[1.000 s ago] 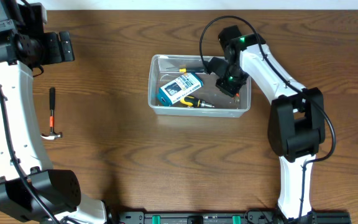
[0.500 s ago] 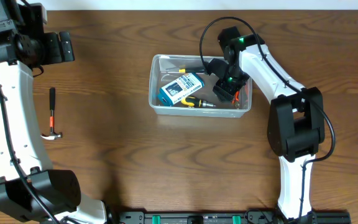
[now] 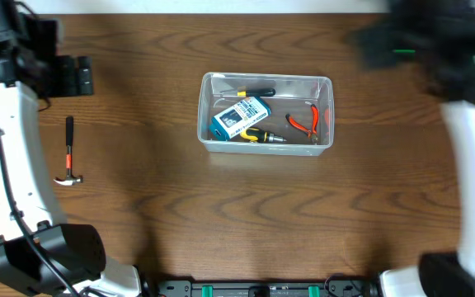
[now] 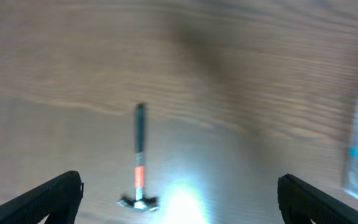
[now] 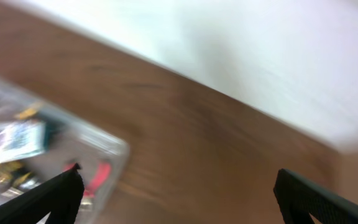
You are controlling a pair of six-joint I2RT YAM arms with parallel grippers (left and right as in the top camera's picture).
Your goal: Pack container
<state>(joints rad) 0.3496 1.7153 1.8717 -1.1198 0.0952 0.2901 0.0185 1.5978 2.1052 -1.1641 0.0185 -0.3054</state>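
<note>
Right arm has pulled up and away from the container since half a second ago and now shows only as a dark blur at the overhead view's upper right edge. The red-handled pliers it held low in the tub then now lie loose on the floor at the right end. Right gripper empty, fingers spread wide, and its wrist view looks back at the tub's corner from a distance. Container itself unmoved, centre of the worktop, long side left to right. Also inside: a blue-and-white box left of centre, a yellow-and-black screwdriver along the near wall, and a second dark-handled tool along the far wall, type unclear. Judgement: pliers step done. One item remains outside, a hammer lying well apart to the left, head toward the near edge. Left gripper spread wide, empty, high above the hammer and not touching it, so the left arm looks best placed for the next pick. Worktop is brown wood grain, with a bright glare patch beside the hammer head in the left wrist view. Beyond the far edge is a pale wall, blurred.
</note>
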